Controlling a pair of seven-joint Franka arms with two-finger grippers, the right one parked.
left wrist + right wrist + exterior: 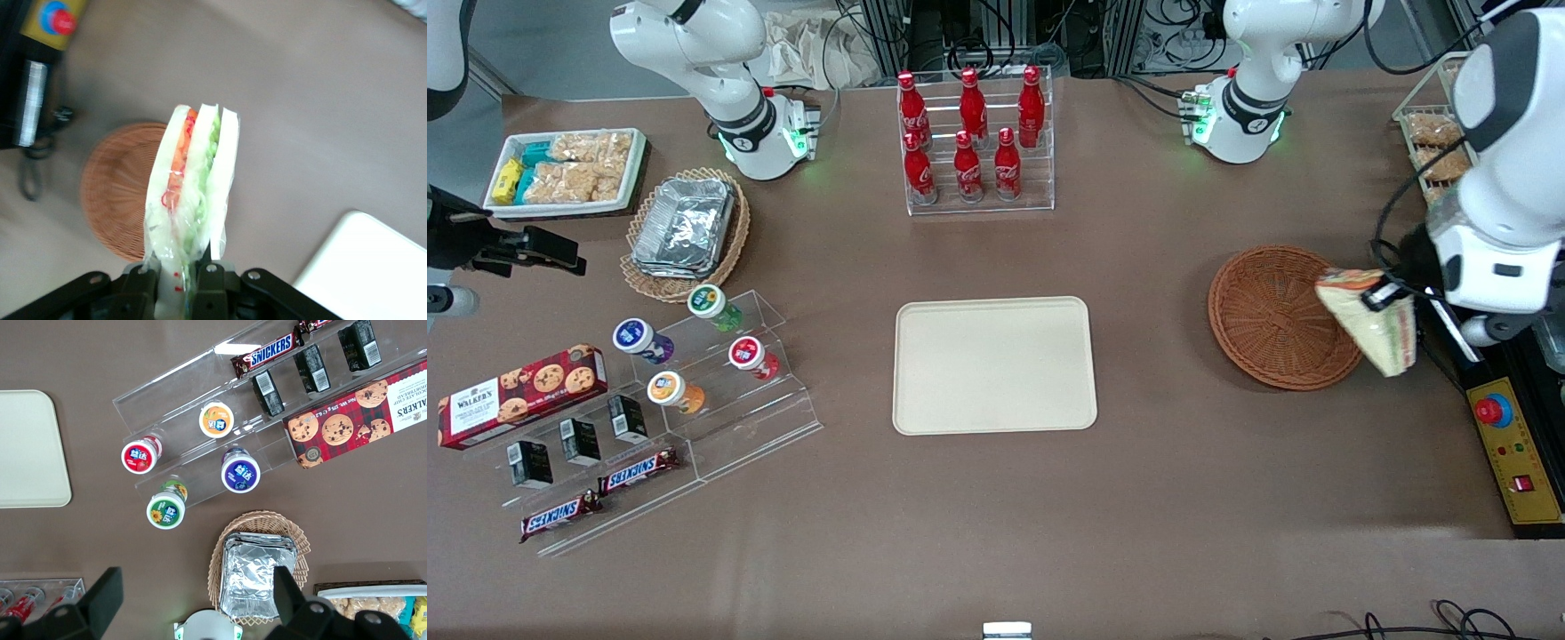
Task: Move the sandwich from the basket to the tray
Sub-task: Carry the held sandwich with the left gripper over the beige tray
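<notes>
My left gripper (1389, 296) hangs above the rim of the round reddish-brown basket (1272, 313) at the working arm's end of the table, shut on the wrapped sandwich (1371, 320). In the left wrist view the sandwich (193, 187) stands up between the black fingers (212, 288), its pale bread and green and orange layers showing, with the basket (117, 200) below it. The basket has nothing in it. The beige tray (994, 365) lies bare at the table's middle; one corner of the tray (373, 267) shows in the wrist view.
A clear rack of red cola bottles (974, 142) stands farther from the front camera than the tray. A yellow control box with a red stop button (1513, 444) lies at the table edge beside the basket. Snack displays, a foil-container basket (685, 231) and a white snack tray sit toward the parked arm's end.
</notes>
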